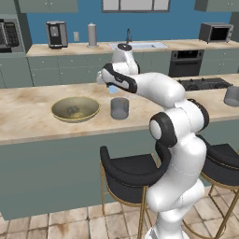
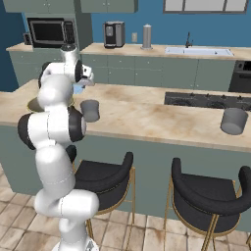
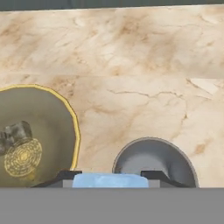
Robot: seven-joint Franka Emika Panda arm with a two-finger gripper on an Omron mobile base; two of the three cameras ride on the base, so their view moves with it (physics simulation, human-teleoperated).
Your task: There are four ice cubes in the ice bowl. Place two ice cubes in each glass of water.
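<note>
Mid-task, one transfer under way. Hand (image 3: pixel 110 178) closed on a small pale blue translucent ice cube (image 3: pixel 110 180), the cube pinched between the two dark fingertips (image 3: pixel 64 176), hovering above the near grey cylindrical glass of water (image 3: pixel 153 161) and a little toward its bowl side. Same cube visible as a blue speck under the wrist (image 1: pixel 113 88) in the left base view, above that glass (image 1: pixel 119 108).

Wide, shallow olive-gold ice bowl with brassy rim (image 1: pixel 75 109) on the marbled beige table (image 1: pixel 28 100), just left of the near glass, apart from it. Inside the bowl: a murky translucent lump or two (image 3: pixel 16 132) left of centre, likely remaining cubes; exact count not readable. Bowl centre shows a patterned gold disc (image 3: pixel 23 157), no cube on it.

Second grey glass of water (image 2: pixel 233 120) far to the right on the same table, well apart from bowl and arm. No cube visible in the near glass; contents of the far right glass hidden by angle, cannot tell whether any cube already sits in it.

Judgement: drop into near glass not yet made. Left to do: release this cube, then carry the cubes remaining in the bowl, with the far right glass needing a long reach or a drive of the base.
</note>
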